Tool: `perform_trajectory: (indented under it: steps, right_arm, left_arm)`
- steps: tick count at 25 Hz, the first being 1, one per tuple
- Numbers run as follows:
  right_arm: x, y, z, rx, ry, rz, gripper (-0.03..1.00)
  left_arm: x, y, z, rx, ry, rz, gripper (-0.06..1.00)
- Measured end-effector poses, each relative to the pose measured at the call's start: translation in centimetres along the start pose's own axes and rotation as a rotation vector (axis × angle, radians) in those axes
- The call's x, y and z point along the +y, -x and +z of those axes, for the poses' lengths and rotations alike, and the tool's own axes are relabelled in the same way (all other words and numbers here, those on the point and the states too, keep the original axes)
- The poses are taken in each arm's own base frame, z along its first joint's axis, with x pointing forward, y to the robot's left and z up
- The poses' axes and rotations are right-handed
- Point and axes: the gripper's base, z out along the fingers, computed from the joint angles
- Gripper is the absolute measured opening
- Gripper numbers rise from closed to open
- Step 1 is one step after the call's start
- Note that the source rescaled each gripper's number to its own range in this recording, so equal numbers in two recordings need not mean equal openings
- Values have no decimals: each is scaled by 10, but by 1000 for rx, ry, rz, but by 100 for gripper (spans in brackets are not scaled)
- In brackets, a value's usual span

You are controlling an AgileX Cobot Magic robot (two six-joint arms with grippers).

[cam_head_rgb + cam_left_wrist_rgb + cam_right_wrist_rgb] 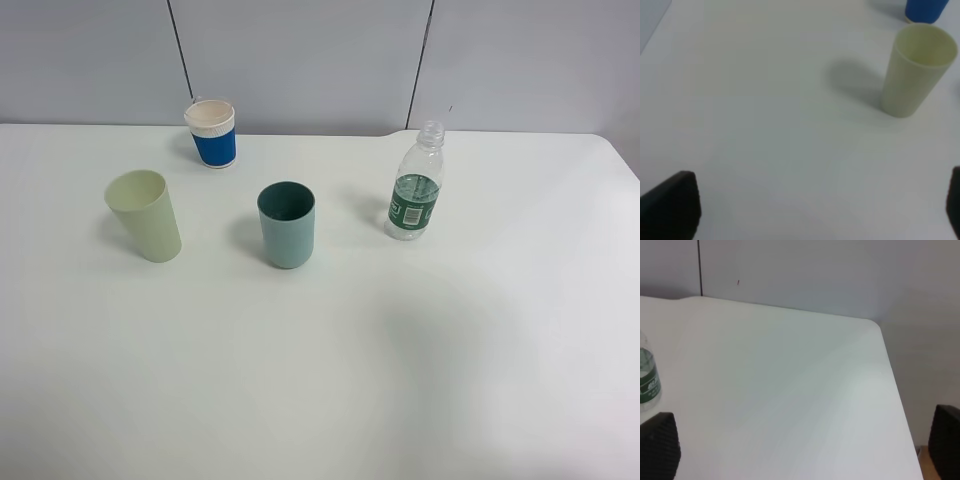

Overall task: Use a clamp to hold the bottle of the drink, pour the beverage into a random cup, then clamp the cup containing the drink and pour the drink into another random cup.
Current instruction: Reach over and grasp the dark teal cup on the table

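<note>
A little right of centre on the table, the bottle stands upright, uncapped and part full, right of the teal cup. It is judged light, thin-walled and easily squeezed: grip gently at the labelled middle. The right claw stands wide and empty; the bottle lies ahead of one finger, outside the gap.

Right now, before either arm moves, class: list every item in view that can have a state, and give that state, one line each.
bottle: upright, uncapped, partly full.
teal cup: upright, looks empty.
pale yellow-green cup: upright, empty.
paper cup: upright, contents not visible.
left gripper: open, holding nothing.
right gripper: open, holding nothing.
</note>
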Motion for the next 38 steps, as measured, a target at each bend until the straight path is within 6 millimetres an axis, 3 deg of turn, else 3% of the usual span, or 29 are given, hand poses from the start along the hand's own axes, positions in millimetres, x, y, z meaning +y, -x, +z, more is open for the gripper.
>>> perform_trajectory:
  steps: [6,9,17,23,38]
  right_arm:
    - [3,-17,-44,-132,-27,56,99]
    - [6,-29,-55,-88,-19,72,99]
    - [10,-44,-55,80,26,83,99]
    - [15,-66,-33,187,45,84,99]
    - [16,-68,-27,167,32,188,99]
  left_arm:
    - [0,0,0,0,0,0,100]
    - [0,0,0,0,0,0,100]
    - [0,0,0,0,0,0,100]
    - [0,0,0,0,0,0,100]
    - [0,0,0,0,0,0,100]
